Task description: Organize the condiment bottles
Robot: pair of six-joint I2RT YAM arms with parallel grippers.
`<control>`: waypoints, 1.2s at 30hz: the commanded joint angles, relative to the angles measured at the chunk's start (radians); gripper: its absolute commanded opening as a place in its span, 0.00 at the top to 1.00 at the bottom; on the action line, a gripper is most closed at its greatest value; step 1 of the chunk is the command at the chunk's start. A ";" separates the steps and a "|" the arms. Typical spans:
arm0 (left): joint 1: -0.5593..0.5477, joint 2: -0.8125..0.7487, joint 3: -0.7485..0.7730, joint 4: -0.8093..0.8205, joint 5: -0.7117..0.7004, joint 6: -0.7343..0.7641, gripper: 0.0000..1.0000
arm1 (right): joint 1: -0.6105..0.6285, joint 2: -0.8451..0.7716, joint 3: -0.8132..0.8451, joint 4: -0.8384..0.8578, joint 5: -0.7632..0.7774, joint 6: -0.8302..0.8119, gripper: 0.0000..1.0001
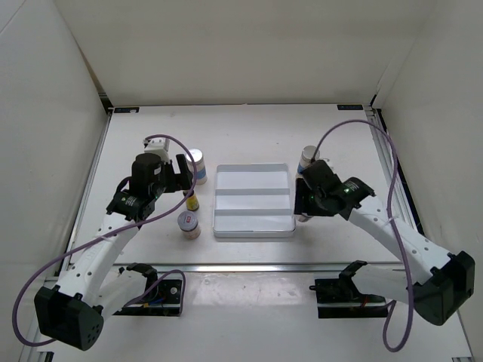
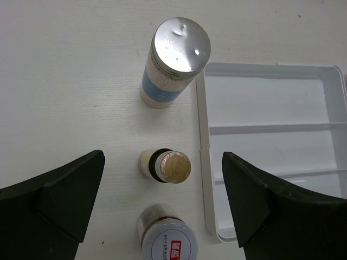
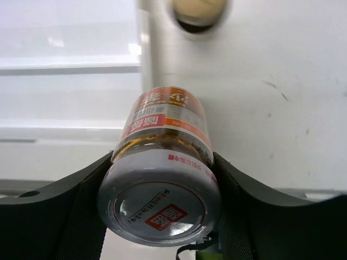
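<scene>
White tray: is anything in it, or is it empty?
Empty. The tray shows three bare compartments in the top view, and the part seen in the left wrist view is bare too.

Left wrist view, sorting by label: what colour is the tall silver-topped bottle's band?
Blue band on the silver-topped bottle; clearest in the left wrist view.

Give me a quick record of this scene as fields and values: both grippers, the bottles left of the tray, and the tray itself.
left gripper: open, over the slim yellow bottle, gripping nothing
right gripper: shut on a pinkish jar, beside the tray's right edge
left row: white blue-band bottle, slim yellow bottle, second pinkish jar, upright along the tray's left edge
tray: three compartments, no bottle inside
other: white bottle beyond the right gripper
</scene>
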 commanded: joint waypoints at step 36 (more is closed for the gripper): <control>-0.067 0.039 0.017 -0.450 0.066 -0.350 0.00 | 0.244 0.247 0.191 0.142 0.084 0.003 0.00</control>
